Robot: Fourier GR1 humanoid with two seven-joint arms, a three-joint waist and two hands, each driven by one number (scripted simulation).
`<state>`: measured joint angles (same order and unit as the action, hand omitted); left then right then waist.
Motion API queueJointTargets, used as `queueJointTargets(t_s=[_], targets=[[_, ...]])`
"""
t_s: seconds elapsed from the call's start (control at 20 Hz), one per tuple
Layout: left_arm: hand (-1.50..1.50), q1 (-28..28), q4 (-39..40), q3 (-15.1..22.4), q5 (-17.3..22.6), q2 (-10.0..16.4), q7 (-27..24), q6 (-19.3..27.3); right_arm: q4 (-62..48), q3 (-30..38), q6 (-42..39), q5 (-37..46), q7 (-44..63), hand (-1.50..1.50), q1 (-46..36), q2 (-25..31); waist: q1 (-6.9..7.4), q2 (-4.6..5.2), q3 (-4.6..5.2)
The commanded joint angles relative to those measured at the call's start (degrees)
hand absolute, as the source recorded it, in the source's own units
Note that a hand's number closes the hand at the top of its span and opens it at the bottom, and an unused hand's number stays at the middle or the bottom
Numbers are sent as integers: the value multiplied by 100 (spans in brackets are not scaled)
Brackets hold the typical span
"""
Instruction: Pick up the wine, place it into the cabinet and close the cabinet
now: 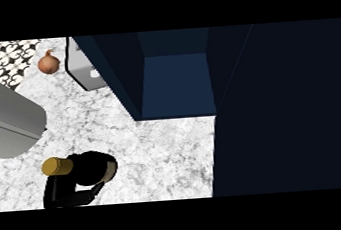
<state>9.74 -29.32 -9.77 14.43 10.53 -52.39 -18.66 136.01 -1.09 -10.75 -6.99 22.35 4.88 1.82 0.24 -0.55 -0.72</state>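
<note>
The slim dark glass wine bottle with a round gold cap [57,166] sits at about 8 o'clock in the head view, over the white, grey-veined marble counter [161,152]. Its cap points toward 9 o'clock and a tan patch shows on its 3 o'clock side. The black left hand [72,194] comes up from the lower edge at 7 o'clock. Its fingers curl round the bottle's dark body, so hand and bottle merge into one black mass and the exact grip is hard to make out. I cannot tell whether the bottle touches the counter.

The open navy-blue box cabinet [122,75] stands at 12 o'clock, well apart from the bottle, and its blue inside shows. Its tall dark door [284,109] is swung out and fills the view from 1 to 5 o'clock.

A small brown onion [48,63] lies on the counter at 11 o'clock, just beside a white and grey appliance [81,68] that the cabinet's wall partly hides. Black-and-white patterned tile [6,56] fills the corner at 10 o'clock. A large grey rounded shape [7,118] enters from the edge at 9 o'clock, and I cannot tell what it is.
</note>
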Motion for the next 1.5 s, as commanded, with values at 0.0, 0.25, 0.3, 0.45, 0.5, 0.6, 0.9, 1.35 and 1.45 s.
queueJointTargets(t_s=[0.0,0.25,0.3,0.45,0.5,0.6,0.9,1.35,1.45], targets=[[150,-509,-282,419,-225,-131,-213,-639,-55,-101,-7,166,-55,-150,3,-17,2,43,70],[150,-860,-1231,681,-7,-452,48,-881,-185,257,6,-209,14,-150,-199,69,52,36,62],[150,-973,-1712,748,55,-426,295,-826,-200,119,1,-42,-76,-150,-119,13,62,28,59],[150,-983,-2326,767,272,-468,749,-652,28,-7,151,-7,257,-150,-257,-12,16,42,68],[150,-1505,-2771,913,274,-479,743,-745,-24,105,-6,-124,112,-150,-76,57,24,39,65],[150,-1714,-3623,1156,327,-685,1412,-355,-346,213,-122,-219,-282,-150,-41,12,34,40,62],[150,-2190,-5426,1418,625,-805,2536,137,-274,-239,-167,262,-532,-150,350,-173,-4,45,67],[150,-1850,-6997,1775,723,-1045,3989,1218,-248,-300,77,239,-210,-150,44,-178,-19,50,70],[150,-1891,-6708,1966,704,-1048,3355,1352,-455,-430,177,351,-300,-150,-103,-176,-15,52,72]])
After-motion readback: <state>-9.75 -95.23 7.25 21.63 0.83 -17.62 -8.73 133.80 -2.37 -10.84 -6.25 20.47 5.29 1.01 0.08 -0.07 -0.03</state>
